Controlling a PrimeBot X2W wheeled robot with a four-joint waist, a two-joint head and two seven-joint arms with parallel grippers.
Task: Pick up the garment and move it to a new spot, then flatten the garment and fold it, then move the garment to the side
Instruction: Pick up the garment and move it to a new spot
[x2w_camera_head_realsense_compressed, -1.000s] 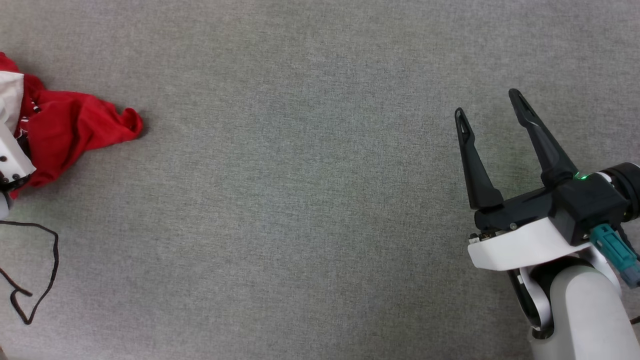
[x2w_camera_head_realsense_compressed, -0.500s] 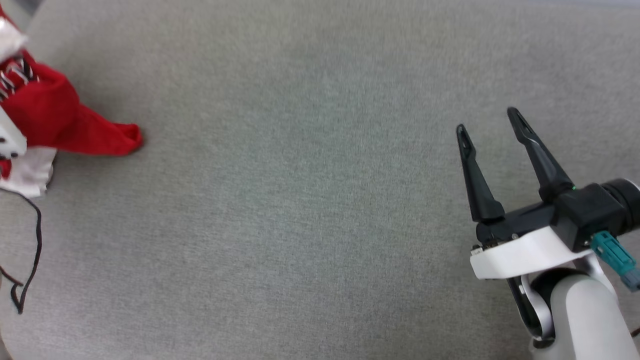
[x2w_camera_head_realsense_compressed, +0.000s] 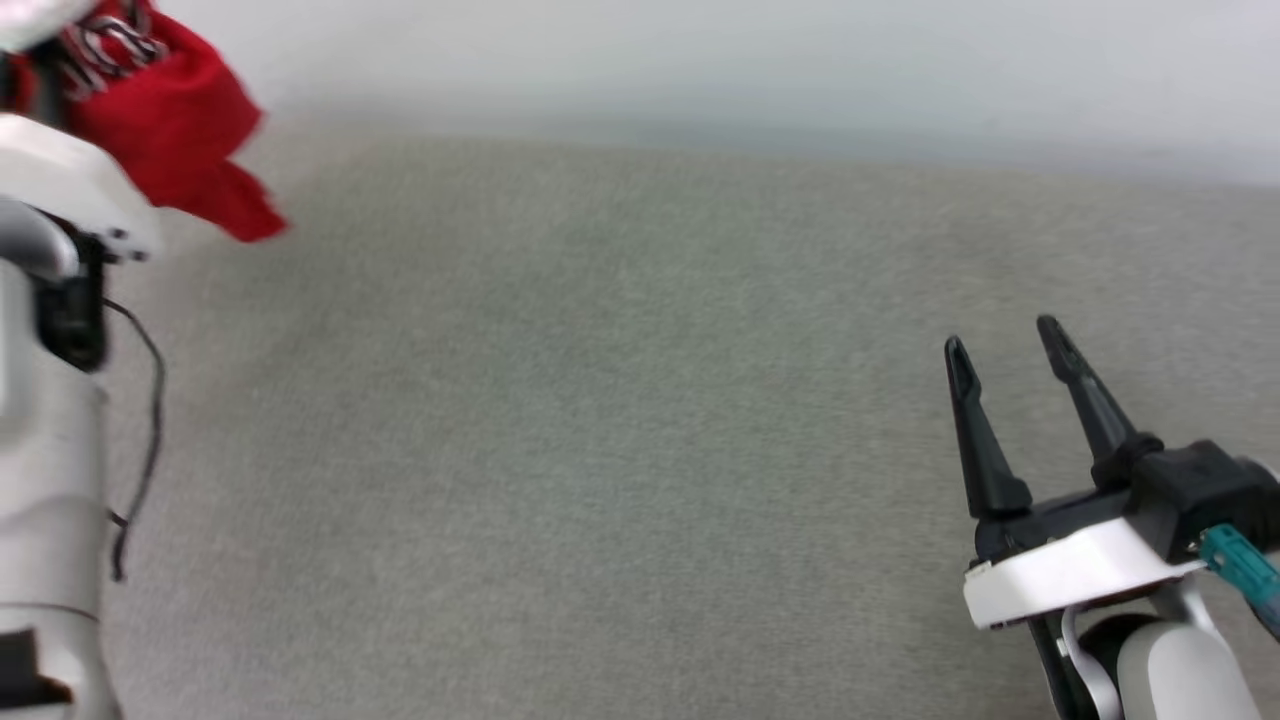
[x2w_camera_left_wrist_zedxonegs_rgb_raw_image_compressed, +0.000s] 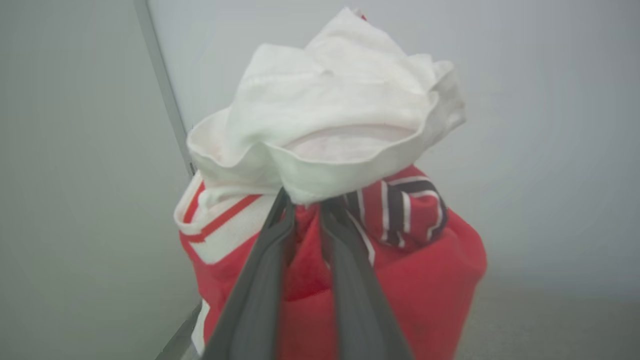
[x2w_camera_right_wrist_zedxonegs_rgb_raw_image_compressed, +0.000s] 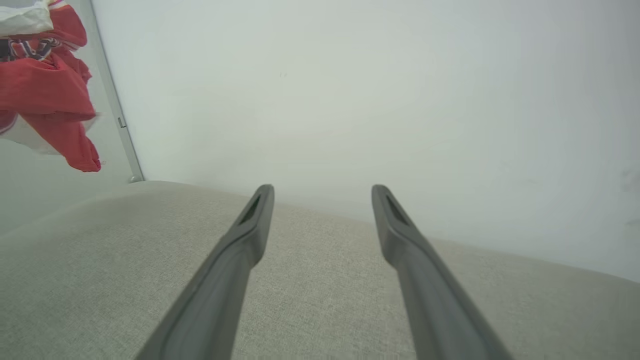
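Note:
The garment (x2w_camera_left_wrist_zedxonegs_rgb_raw_image_compressed: 425, 280) is a bunched red shirt with a white sleeve (x2w_camera_left_wrist_zedxonegs_rgb_raw_image_compressed: 340, 110) on top and dark white-outlined lettering. My left gripper (x2w_camera_left_wrist_zedxonegs_rgb_raw_image_compressed: 305, 200) is shut on it, its two dark fingers pinching red cloth just under the white sleeve. In the head view the garment (x2w_camera_head_realsense_compressed: 180, 130) hangs at the top left above my pale left arm (x2w_camera_head_realsense_compressed: 60, 190), off the grey surface. The right wrist view shows the garment (x2w_camera_right_wrist_zedxonegs_rgb_raw_image_compressed: 45, 95) dangling in the air at upper left. My right gripper (x2w_camera_head_realsense_compressed: 1001, 335) stands open at the lower right, with nothing between its fingers (x2w_camera_right_wrist_zedxonegs_rgb_raw_image_compressed: 240, 250).
A grey fabric surface (x2w_camera_head_realsense_compressed: 620, 450) spreads across the middle, ending at a pale wall (x2w_camera_head_realsense_compressed: 700, 60) behind. A thin metal strip (x2w_camera_right_wrist_zedxonegs_rgb_raw_image_compressed: 112, 100) runs up the wall near the garment. A black cable (x2w_camera_head_realsense_compressed: 150, 400) hangs along my left arm.
The left gripper closed on the garment and raised it off the surface. The head camera tilted up, so the wall now shows. The right gripper stays open.

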